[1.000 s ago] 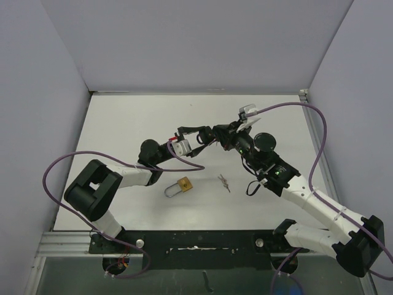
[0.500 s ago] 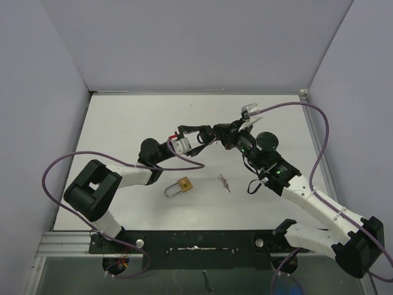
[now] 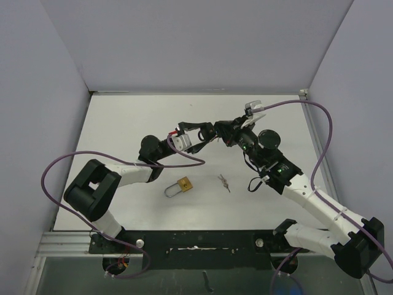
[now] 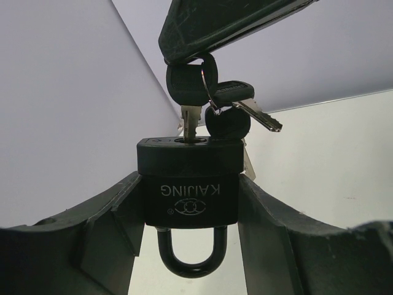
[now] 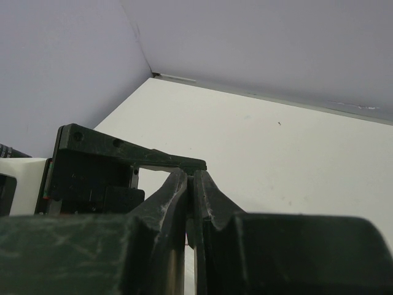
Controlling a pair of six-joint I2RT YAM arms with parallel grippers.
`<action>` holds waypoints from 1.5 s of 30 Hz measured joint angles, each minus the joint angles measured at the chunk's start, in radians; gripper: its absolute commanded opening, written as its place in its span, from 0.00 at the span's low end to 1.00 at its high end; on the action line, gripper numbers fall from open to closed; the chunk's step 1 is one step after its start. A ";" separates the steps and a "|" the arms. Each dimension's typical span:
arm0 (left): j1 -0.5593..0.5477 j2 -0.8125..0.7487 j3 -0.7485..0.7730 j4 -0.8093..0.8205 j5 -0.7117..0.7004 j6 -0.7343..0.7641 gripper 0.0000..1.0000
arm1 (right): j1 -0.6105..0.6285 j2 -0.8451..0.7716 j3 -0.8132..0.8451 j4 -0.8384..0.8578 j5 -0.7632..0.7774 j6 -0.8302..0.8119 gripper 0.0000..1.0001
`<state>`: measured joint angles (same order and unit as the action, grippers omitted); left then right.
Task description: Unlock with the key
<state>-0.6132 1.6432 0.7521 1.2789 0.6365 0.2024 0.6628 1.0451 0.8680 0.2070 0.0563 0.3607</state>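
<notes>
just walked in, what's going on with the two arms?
The left gripper holds a black padlock up off the table. The right gripper pinches a key that sits in the keyhole, with spare keys hanging from its ring. The shackle looks closed, so it is not yet unlocked. A brass padlock and a few loose keys lie on the table.

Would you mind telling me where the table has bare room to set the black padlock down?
Bare: the far strip of table along the back wall, and the left edge. Crowded: near middle, by the brass padlock and loose keys.
</notes>
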 measured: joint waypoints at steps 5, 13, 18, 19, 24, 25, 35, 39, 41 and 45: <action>0.000 0.000 0.001 -0.005 -0.002 -0.011 0.00 | -0.003 0.000 0.002 -0.007 0.000 0.011 0.00; 0.009 0.000 0.007 -0.005 0.016 -0.041 0.00 | -0.010 -0.004 0.000 0.002 -0.032 -0.019 0.00; 0.017 0.000 0.032 -0.005 0.047 -0.062 0.00 | -0.023 -0.011 0.002 0.018 -0.066 -0.051 0.00; 0.018 0.000 0.034 -0.005 0.050 -0.064 0.00 | -0.024 -0.010 0.006 0.017 -0.072 -0.052 0.00; 0.024 0.000 0.042 -0.004 0.052 -0.071 0.00 | -0.032 0.011 0.030 0.017 -0.102 -0.051 0.00; 0.026 0.000 0.044 -0.005 0.053 -0.072 0.00 | -0.033 0.014 0.030 0.021 -0.105 -0.052 0.00; 0.028 0.000 0.048 -0.010 0.034 -0.069 0.00 | -0.046 0.037 0.053 0.016 -0.123 -0.049 0.00; 0.028 0.000 0.048 -0.018 0.003 -0.044 0.00 | -0.058 0.064 0.079 0.000 -0.132 -0.012 0.00; 0.028 0.000 0.048 -0.026 -0.005 -0.029 0.00 | -0.063 0.069 0.080 0.000 -0.138 -0.001 0.00; 0.027 0.000 0.048 -0.035 -0.020 -0.007 0.00 | -0.069 0.079 0.080 0.001 -0.145 0.019 0.00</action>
<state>-0.5861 1.6432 0.7998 1.2438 0.6167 0.1955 0.5941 1.1236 0.9485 0.2081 -0.0891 0.3794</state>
